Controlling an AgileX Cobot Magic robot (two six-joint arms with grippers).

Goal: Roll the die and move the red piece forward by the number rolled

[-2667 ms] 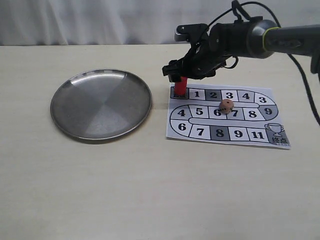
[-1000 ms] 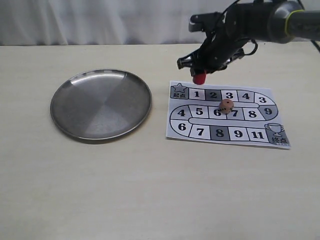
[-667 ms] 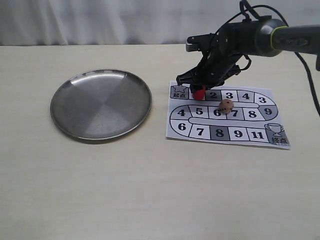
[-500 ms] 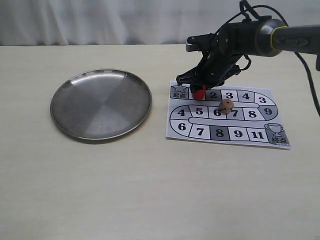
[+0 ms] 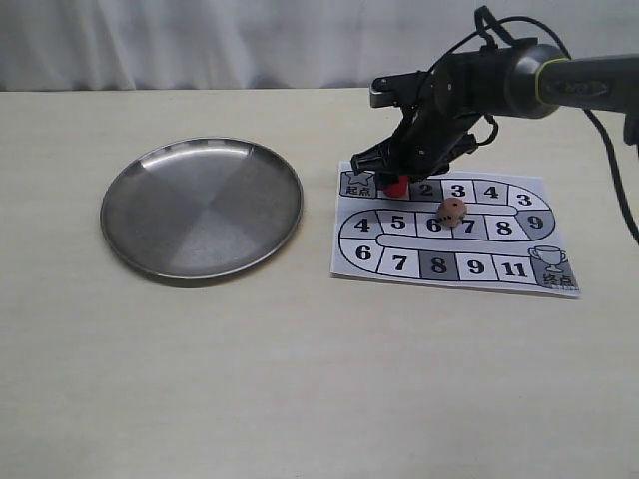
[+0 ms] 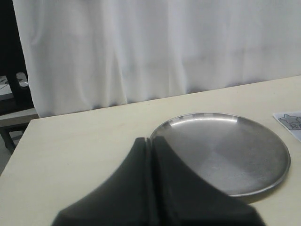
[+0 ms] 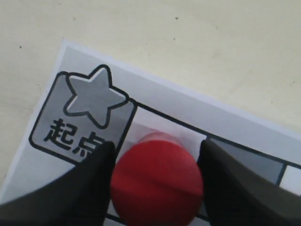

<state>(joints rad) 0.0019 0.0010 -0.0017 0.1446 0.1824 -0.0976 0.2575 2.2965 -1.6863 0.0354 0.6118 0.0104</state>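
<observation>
Releasing red piece (image 7: 157, 184) — right claw (image 7: 156, 149)

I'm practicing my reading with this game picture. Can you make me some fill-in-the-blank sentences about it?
1. The right tool is open around the ___ piece.
2. The square beside that piece has a ___ drawn on it.
3. The die lies on the board between 6 and ___.
Missing words: red; star; 7.
</observation>
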